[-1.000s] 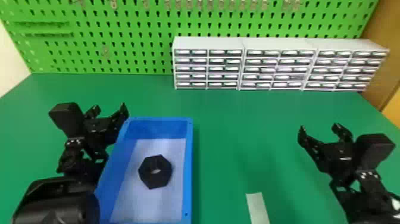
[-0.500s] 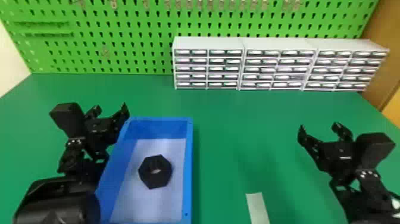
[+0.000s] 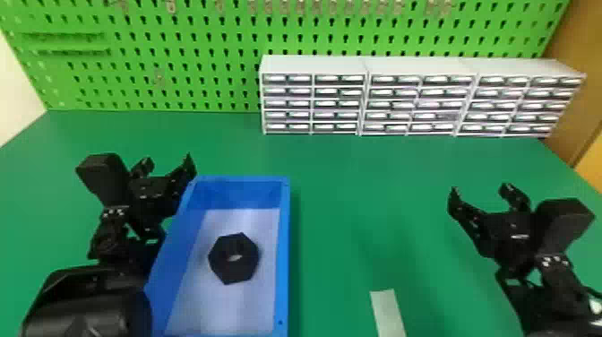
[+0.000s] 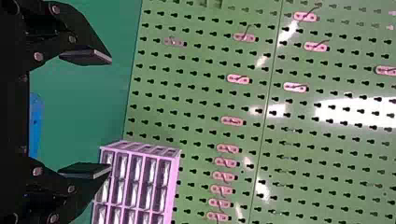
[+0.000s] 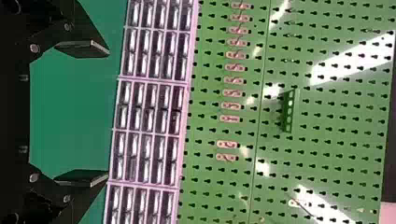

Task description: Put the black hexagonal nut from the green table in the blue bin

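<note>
The black hexagonal nut lies flat on the pale floor of the blue bin. My left gripper is beside the bin's far left corner, open and holding nothing; in the left wrist view the left gripper has its two fingers wide apart, and a strip of the blue bin shows between them. Over the right part of the green table, well apart from the bin, my right gripper is open too. Nothing is between the fingers of the right gripper in the right wrist view.
White drawer units stand in a row along the back of the table, against a green pegboard with small hooks. A pale strip lies at the near edge, between the bin and my right arm.
</note>
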Controlling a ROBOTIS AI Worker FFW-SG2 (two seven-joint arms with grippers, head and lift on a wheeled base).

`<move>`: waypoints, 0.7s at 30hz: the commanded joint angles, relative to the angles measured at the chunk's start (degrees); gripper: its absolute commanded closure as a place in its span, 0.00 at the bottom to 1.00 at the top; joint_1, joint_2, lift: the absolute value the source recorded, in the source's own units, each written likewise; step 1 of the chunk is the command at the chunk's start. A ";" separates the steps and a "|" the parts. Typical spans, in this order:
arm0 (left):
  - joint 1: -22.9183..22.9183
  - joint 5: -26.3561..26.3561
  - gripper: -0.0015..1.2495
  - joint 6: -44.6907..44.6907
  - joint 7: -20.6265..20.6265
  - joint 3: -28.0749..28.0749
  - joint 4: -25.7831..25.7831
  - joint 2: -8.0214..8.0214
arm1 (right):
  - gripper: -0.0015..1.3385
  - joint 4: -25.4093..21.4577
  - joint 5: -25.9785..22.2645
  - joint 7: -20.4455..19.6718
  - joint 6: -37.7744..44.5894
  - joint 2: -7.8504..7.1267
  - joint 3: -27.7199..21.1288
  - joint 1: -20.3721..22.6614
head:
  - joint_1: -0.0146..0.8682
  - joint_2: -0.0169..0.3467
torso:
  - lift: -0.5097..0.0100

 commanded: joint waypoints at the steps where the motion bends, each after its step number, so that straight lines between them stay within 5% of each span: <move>1: -0.07 0.02 0.35 0.00 0.00 -0.01 0.00 -0.15 | 0.27 -0.09 0.03 0.00 0.00 -0.03 0.07 -0.08 | 0.79 0.19 | 0.79; 21: -0.24 -0.07 0.35 0.00 0.00 -0.01 0.00 -0.15 | 0.27 -0.09 0.03 0.00 0.00 -0.12 -0.01 0.10 | 0.79 0.19 | 0.79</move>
